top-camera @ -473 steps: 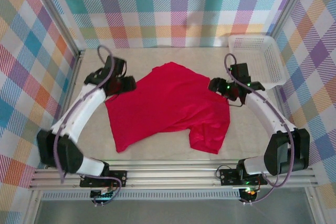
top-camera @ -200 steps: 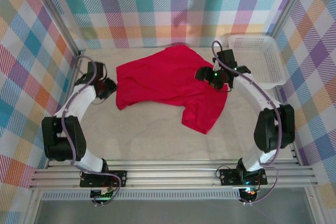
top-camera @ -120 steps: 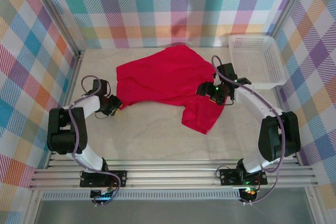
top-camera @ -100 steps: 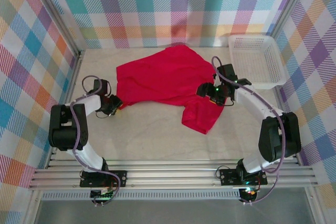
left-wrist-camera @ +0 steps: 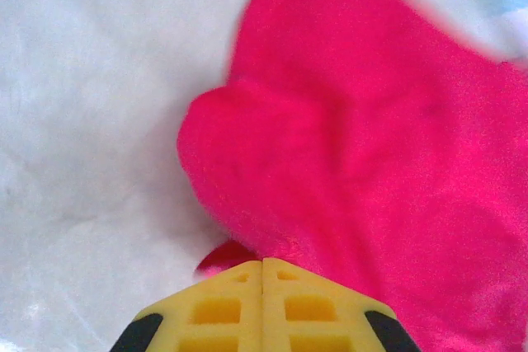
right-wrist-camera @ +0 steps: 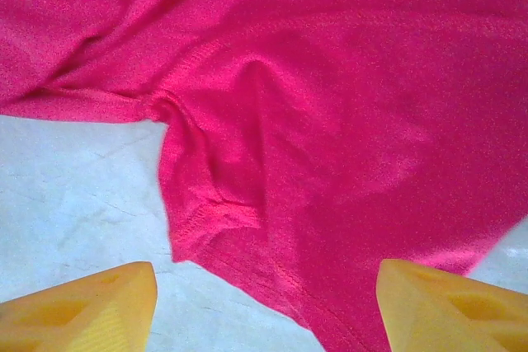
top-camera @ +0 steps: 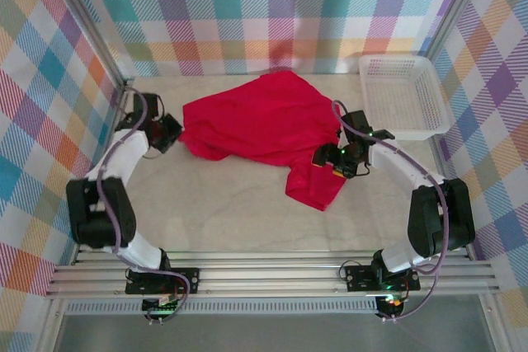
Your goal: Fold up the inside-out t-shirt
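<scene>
Red t-shirt (top-camera: 264,121) edge disappears into closed left hand (left-wrist-camera: 262,263); right hand (right-wrist-camera: 266,268) spread open above its folds.

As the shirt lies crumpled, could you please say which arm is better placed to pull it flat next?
Left, probably: its jaws are shut on the t-shirt edge, ready to pull; the right arm holds its jaws open above it, gripping nothing.

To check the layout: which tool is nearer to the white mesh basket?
Right. The right tool is open above the red t-shirt, near-left of the basket; the left tool pinches the shirt's opposite edge, far left.
</scene>
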Available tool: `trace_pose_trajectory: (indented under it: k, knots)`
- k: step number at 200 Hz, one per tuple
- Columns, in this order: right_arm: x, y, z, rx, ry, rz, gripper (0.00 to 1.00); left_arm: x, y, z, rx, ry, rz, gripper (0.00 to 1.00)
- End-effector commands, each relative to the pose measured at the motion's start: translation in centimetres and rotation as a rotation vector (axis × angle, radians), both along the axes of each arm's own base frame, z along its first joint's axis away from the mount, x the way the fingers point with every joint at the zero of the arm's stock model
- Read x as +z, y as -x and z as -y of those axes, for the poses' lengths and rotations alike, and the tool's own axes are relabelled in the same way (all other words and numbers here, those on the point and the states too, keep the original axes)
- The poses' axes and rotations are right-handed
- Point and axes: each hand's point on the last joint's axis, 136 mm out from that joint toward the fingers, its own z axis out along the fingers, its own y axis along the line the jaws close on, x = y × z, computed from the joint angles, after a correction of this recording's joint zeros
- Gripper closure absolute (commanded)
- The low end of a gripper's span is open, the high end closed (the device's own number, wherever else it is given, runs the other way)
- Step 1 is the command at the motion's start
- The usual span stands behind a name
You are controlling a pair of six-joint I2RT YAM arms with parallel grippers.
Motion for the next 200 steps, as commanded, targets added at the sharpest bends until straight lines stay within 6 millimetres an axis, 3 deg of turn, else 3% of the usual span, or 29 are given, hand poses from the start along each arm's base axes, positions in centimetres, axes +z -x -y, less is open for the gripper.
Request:
trace_pose_trajectory:
  k: [1,19,71,134,174,200]
  knots:
    - [-1.5,1.9,1.0,0.020,0.068,-0.057,0.29,5.8,1.9,-0.8,-0.015,-0.095,0.075,1.00]
    - [-2.2,1.6,1.4,0.008,0.089,-0.051,0.29,6.4,2.0,-0.8,-0.023,-0.100,0.077,1.00]
    - [-4.3,-0.1,1.9,-0.021,0.097,-0.089,0.29,3.3,1.9,-0.1,-0.056,-0.063,-0.007,1.00]
    - [-2.3,-3.3,0.0,-0.016,0.012,-0.034,0.29,2.8,1.1,-0.5,-0.060,-0.078,-0.018,1.00]
    - [-1.9,-6.3,2.0,-0.060,0.064,-0.011,0.29,2.6,0.0,-0.8,-0.063,-0.074,-0.039,1.00]
    - [-1.9,-6.9,1.3,-0.048,0.025,-0.016,0.29,1.1,0.2,-0.5,-0.067,-0.058,-0.057,1.00]
